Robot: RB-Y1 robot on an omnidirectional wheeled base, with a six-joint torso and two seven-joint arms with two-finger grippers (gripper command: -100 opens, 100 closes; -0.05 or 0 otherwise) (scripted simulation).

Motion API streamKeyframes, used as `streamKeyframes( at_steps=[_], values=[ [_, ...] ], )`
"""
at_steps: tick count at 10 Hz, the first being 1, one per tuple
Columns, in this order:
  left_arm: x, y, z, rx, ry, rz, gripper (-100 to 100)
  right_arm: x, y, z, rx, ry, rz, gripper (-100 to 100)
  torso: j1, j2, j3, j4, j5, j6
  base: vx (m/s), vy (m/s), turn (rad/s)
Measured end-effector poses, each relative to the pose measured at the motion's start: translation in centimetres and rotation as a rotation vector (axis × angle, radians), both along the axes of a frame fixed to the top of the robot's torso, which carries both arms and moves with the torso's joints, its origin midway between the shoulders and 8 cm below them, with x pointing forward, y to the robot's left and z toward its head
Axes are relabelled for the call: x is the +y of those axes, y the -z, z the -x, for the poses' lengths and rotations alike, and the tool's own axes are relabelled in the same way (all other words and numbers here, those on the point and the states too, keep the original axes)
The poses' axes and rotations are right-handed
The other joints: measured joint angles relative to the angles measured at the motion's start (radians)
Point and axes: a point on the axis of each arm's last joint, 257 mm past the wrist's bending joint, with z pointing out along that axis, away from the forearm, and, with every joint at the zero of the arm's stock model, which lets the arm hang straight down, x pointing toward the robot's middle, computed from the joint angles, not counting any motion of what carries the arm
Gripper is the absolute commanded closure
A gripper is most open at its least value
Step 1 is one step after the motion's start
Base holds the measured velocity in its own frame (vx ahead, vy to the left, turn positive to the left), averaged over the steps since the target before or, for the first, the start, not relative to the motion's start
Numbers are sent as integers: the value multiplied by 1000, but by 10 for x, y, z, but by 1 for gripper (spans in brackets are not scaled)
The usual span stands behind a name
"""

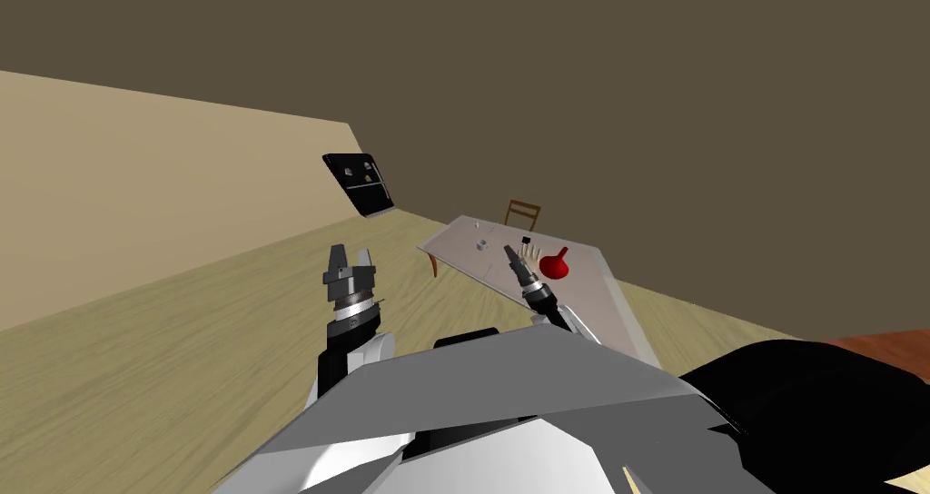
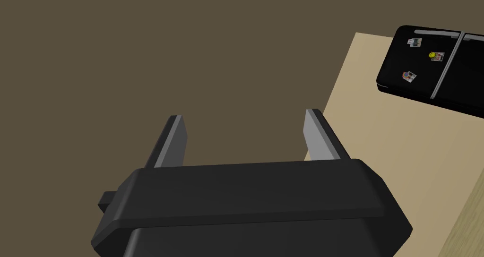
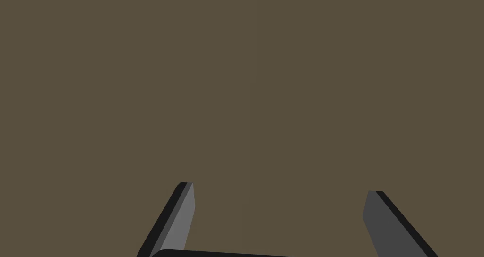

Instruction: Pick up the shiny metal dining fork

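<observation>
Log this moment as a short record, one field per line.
left gripper: open, empty, raised over the wood floor
right gripper: open, empty, reaching toward the table
table: grey, ahead on the right, carrying several small things
fork: too small to tell among them
red thing: on the table, beside the right gripper in the head view
chair: brown, behind the table
fridge: black, with magnets, beyond the left gripper

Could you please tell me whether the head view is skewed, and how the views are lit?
Head view: everything is rolled, floor and table slanting together, walls splaying; flat light. Left wrist view: no glare on the black fridge beyond the open left end effector. Right wrist view: one finger of the open right end effector shades darker.
</observation>
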Motion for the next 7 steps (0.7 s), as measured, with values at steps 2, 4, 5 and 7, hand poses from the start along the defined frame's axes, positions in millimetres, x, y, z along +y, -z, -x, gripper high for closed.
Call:
streamKeyframes(
  at_steps=[2,4,5,7],
  values=[
    [0,0,0,0,0,0,0,3,22,-1,33,5,72,-100,-1,0,0,0,0,0,37,36,153],
    [0,0,0,0,0,0,0,7,45,2,66,7,148,-100,-1,0,0,0,0,0,35,35,153],
    [0,0,0,0,0,0,0,7,53,3,76,9,179,-100,-1,1,0,0,0,1,36,36,181],
    [0,0,0,0,0,0,0,12,75,5,109,7,257,-100,-1,1,0,0,0,1,41,39,171]
  ],
)
